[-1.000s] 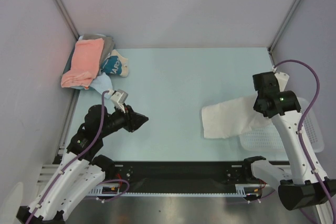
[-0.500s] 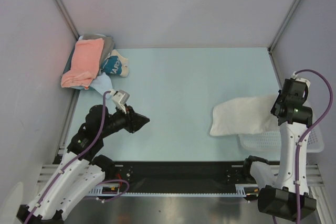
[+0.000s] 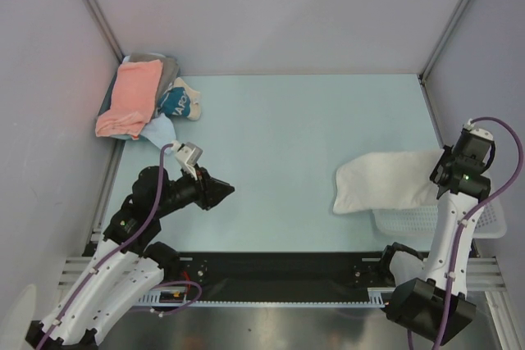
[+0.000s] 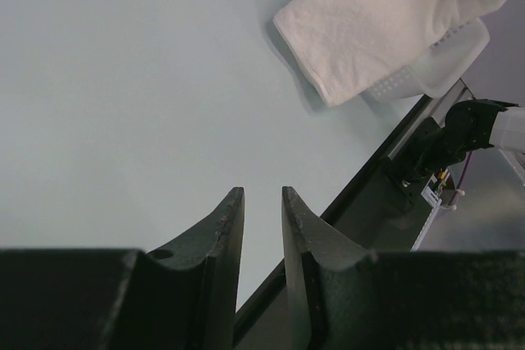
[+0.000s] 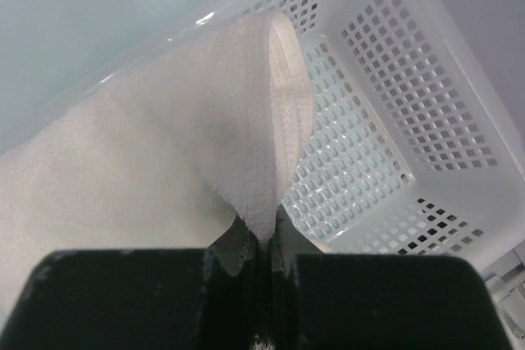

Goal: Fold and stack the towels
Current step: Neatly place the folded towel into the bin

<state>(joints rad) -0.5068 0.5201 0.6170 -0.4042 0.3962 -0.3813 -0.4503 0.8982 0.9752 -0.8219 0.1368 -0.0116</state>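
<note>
Though cloth hides most of its fingertips, right gripper (image 5: 264, 243): clamped tight on a folded corner of the white towel (image 5: 164, 161), which rises in a hump straight ahead of the jaws.
White towel: spreads away from the right gripper to that arm's left, one end lifted at the pinch, the rest lying on the table (image 3: 287, 120) (its near part drapes over the basket rim).
Basket (image 5: 394, 120): white, perforated plastic, directly below and ahead of the right gripper; the wrist view looks down into it, and no towel lies on its floor.
Left gripper (image 4: 262, 202): fingers parted by a narrow gap with nothing between them, held above bare table.
White towel from the left gripper: far ahead and to the right of its fingertips, well apart.
Salmon-pink towel (image 3: 131, 96): on top of a pile behind the left gripper, off toward the far left corner.
Grey towel (image 3: 164, 67): beneath the salmon-pink one, at the far side of that pile.
Light blue towel (image 3: 160, 130): the pile's nearest edge to the left wrist.
Teal bundle (image 3: 175, 102): just beside the pile, white print showing.
</note>
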